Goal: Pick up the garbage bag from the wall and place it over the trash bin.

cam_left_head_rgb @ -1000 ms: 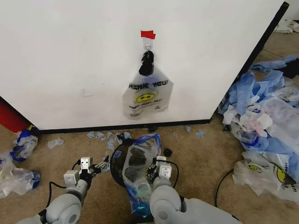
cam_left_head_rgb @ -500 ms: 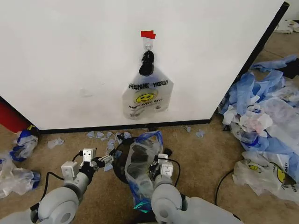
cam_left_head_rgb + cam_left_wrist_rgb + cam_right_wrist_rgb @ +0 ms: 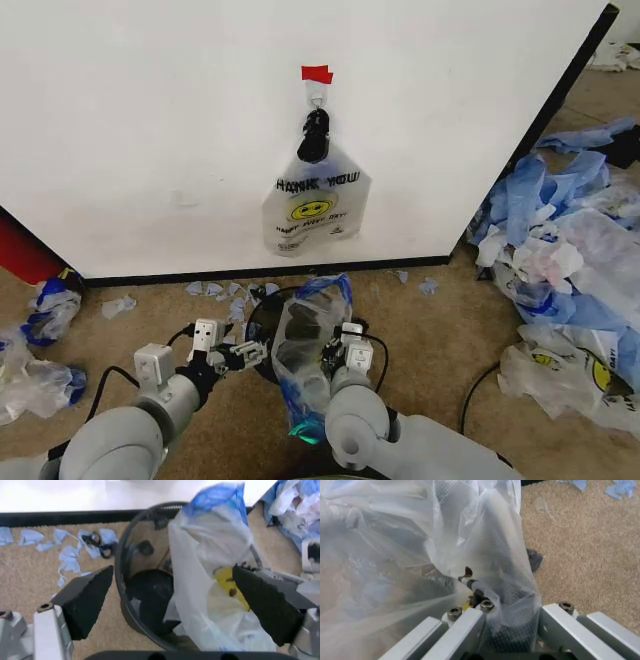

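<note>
A: Where does the garbage bag (image 3: 308, 345) sit? It hangs low in the middle of the head frame, draped over the right side of the trash bin (image 3: 262, 330), blue trim uppermost; over the past second it has risen, and its top has crept toward the upper part of the frame.

B: And the tools? The right tool (image 3: 340, 352) is clamped on the bag's right side, plastic bunched between its fingers (image 3: 465, 630); the left tool (image 3: 236, 353) has swung in from the lower left to just beside the bin's near rim, jaws spread wide, nothing in them.

A: What does that mean for the task? Probably the mouth is being opened over the rim; the left tool looks set to take the free edge, so the bag is on the bin but not yet seated around it.

B: What stays unclear? In the right wrist frame the film covers most of the bin's mesh, so how far the bag reaches inside is hard to tell; in the left wrist frame the yellow print (image 3: 227, 585) shows through the folds, the bin's base shows inside the rim; whether the far rim is covered cannot be made out.

A: Beyond it? The wall (image 3: 150, 120) rises behind, another smiley bag (image 3: 315, 205) hanging from its hook under the red tape (image 3: 317, 74); loose bags (image 3: 570, 250) heap at the right of the frame.
</note>
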Robot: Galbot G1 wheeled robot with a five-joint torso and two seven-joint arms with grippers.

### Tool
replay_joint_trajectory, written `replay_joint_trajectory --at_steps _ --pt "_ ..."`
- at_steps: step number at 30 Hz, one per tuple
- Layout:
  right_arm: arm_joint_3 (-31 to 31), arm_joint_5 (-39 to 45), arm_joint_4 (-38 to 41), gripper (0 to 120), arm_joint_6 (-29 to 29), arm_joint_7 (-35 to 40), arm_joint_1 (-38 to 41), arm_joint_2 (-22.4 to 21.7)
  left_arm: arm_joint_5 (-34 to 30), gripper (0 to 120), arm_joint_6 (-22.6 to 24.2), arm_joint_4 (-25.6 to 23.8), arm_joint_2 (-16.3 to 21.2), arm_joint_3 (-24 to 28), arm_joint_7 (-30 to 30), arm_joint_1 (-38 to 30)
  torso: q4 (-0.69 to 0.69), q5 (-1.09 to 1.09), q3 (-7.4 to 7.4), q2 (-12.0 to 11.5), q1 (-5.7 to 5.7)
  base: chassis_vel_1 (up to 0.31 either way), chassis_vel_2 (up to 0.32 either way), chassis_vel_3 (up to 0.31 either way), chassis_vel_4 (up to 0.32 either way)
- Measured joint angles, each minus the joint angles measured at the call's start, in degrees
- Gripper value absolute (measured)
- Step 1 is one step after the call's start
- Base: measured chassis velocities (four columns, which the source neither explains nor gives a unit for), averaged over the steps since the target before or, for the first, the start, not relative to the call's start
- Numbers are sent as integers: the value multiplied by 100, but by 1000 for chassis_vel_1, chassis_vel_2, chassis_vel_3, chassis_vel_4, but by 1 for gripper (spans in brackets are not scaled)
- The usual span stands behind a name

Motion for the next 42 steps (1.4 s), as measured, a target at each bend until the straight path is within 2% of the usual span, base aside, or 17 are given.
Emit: replay_joint_trajectory --at_steps 19,31,42 --pt "-123 -13 302 0 17 -93 7 -16 -17 93 -14 353 -193 131 69 -38 0 0 -1 0 0 0 0 0 0" --pt "-281 -141 152 0 146 -295 78 80 -232 92 -9 228 -192 223 76 -423 -1 0 -1 0 0 0 0 0 0" --pt "-297 -119 179 0 186 -319 133 85 -319 91 4 540 -342 646 99 -905 0 0 -1 0 0 0 0 0 0"
